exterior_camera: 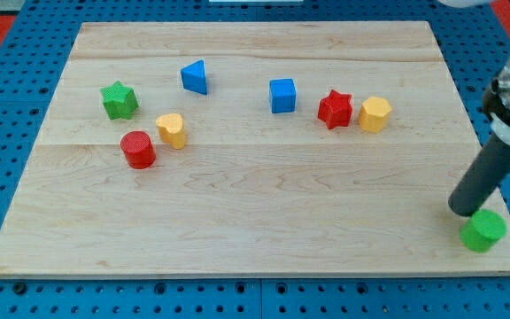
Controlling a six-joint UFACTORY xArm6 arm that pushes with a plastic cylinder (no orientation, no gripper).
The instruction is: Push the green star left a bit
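The green star (pixel 119 100) lies on the wooden board (pixel 264 213) at the view's upper left. My tip (pixel 463 211) rests at the view's lower right, far from the star, just above and left of a green cylinder (pixel 484 230), touching it or nearly so.
A blue triangle (pixel 196 77) lies right of the star. A yellow heart (pixel 172 129) and a red cylinder (pixel 138 149) sit below and right of it. A blue cube (pixel 282 95), a red star (pixel 335 109) and a yellow hexagon (pixel 374 114) lie toward the right.
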